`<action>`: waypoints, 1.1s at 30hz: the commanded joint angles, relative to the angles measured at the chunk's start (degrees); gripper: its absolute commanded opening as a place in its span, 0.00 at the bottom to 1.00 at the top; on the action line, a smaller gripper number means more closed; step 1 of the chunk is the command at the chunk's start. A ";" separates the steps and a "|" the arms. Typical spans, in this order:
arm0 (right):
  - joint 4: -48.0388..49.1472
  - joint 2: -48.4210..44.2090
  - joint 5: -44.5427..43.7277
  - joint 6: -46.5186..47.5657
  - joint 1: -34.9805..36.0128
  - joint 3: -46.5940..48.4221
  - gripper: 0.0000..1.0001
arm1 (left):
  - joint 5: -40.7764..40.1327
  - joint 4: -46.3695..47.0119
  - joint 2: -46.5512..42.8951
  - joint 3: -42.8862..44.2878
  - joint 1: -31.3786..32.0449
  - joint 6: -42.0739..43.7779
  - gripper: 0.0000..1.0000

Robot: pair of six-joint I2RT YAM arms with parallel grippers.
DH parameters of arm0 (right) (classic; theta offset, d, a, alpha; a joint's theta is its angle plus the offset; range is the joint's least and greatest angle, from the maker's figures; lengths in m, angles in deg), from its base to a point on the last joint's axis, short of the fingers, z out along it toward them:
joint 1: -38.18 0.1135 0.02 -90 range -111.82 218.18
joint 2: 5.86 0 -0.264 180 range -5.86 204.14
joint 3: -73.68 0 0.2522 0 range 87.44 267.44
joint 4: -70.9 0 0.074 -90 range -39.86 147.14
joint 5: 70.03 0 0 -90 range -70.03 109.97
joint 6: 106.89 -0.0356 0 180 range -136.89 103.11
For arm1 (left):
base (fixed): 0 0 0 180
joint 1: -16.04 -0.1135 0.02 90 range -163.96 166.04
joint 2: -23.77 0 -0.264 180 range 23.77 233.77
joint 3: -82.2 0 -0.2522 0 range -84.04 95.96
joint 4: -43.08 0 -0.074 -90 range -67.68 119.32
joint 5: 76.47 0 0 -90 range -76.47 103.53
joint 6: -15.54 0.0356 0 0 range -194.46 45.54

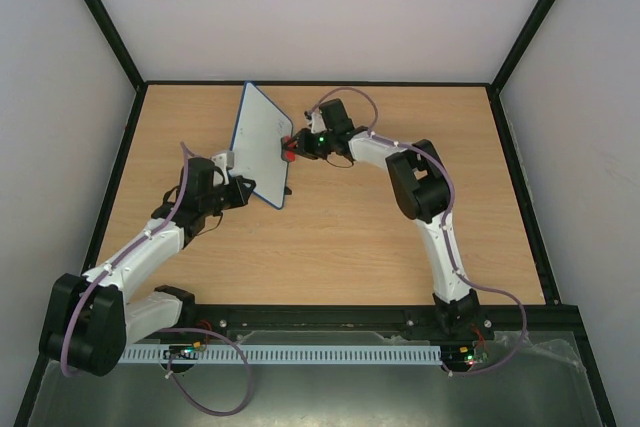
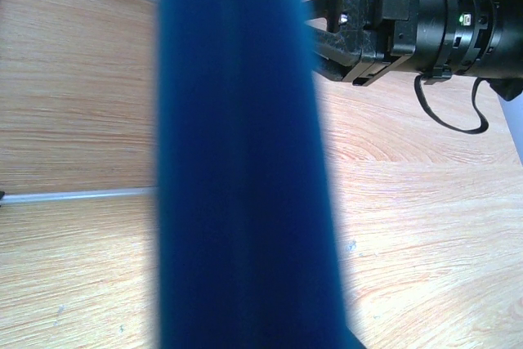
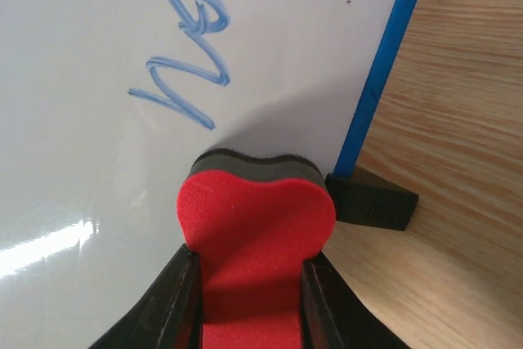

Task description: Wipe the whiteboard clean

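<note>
The whiteboard (image 1: 262,144) stands tilted on edge at the table's back middle, its white face towards the right arm. My left gripper (image 1: 232,160) grips its left edge. In the left wrist view the dark blue rim (image 2: 245,161) fills the middle and hides my fingers. My right gripper (image 1: 295,147) is shut on a red eraser (image 3: 253,218) and presses its dark felt side against the board (image 3: 98,161) near the blue rim. Blue handwriting (image 3: 192,63) lies just above the eraser. One black foot (image 3: 372,199) of the board rests on the wood.
The wooden table (image 1: 360,237) is walled on the left, right and back. The right arm's wrist (image 2: 425,18) shows close behind the board in the left wrist view. A cable tray (image 1: 300,354) runs along the near edge between the arm bases.
</note>
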 commanded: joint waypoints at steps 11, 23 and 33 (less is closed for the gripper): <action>0.47 -6.15 4.29 -6.59 10.79 1.05 0.02 | 19.62 -4.57 1.15 -0.27 2.41 -1.10 0.02; -4.61 1.33 -8.38 0.01 2.88 2.02 0.02 | 21.75 -10.31 -2.68 -1.15 2.54 -0.82 0.02; -4.65 2.57 -4.71 1.47 2.12 3.73 0.02 | 21.48 -12.92 -3.49 -1.31 2.65 -0.28 0.02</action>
